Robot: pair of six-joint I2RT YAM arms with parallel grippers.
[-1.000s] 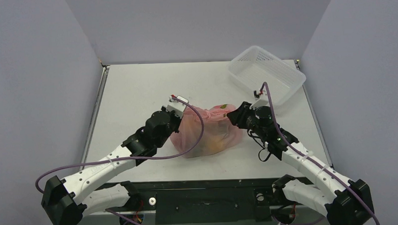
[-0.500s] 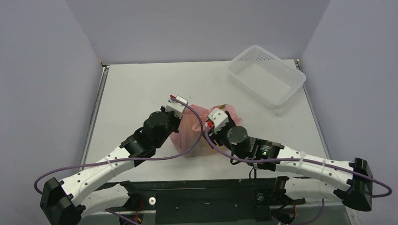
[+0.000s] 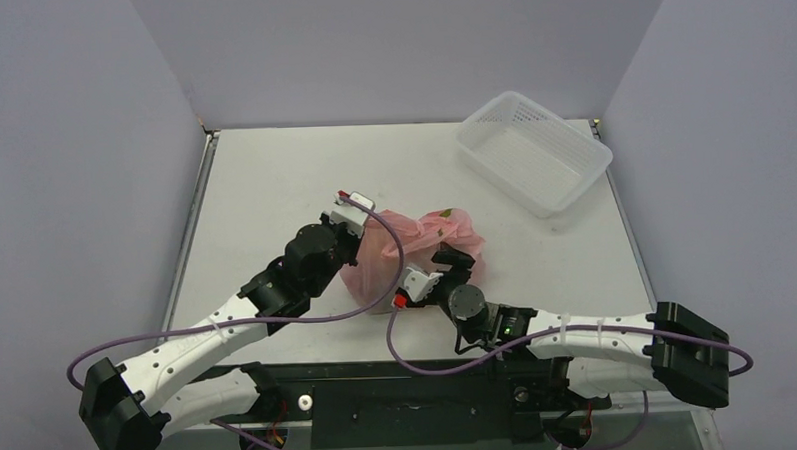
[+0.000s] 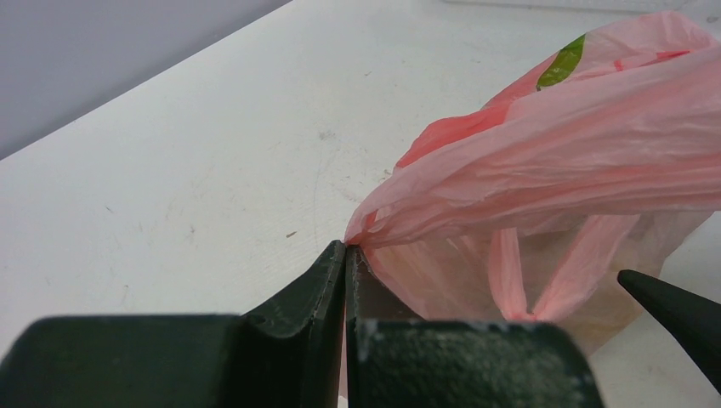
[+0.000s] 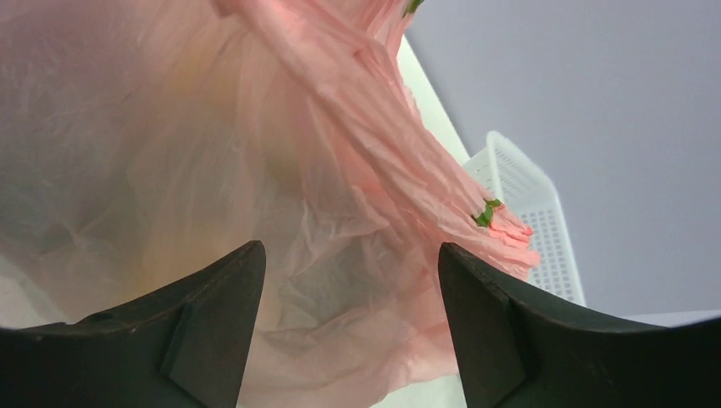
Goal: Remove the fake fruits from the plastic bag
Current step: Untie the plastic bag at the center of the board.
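The pink plastic bag (image 3: 420, 246) lies crumpled at the table's middle, with green and red prints on it. My left gripper (image 3: 363, 236) is shut on the bag's left edge; in the left wrist view the jaws (image 4: 346, 248) pinch a gathered fold of the bag (image 4: 544, 161). My right gripper (image 3: 455, 255) is open at the bag's near right side. In the right wrist view its fingers (image 5: 349, 251) stand wide apart with the bag (image 5: 298, 161) just ahead, nothing between them. The fake fruits are inside the bag and show only as a dim yellowish tint (image 5: 166, 246) through the plastic.
A white perforated basket (image 3: 534, 150) stands at the table's back right and shows past the bag in the right wrist view (image 5: 527, 208). One right fingertip (image 4: 680, 310) shows in the left wrist view's lower right. Grey walls enclose the table.
My right arm has swung from the bag's right side round to its near side and lies low along the table's front edge. My left gripper has kept its hold and place.
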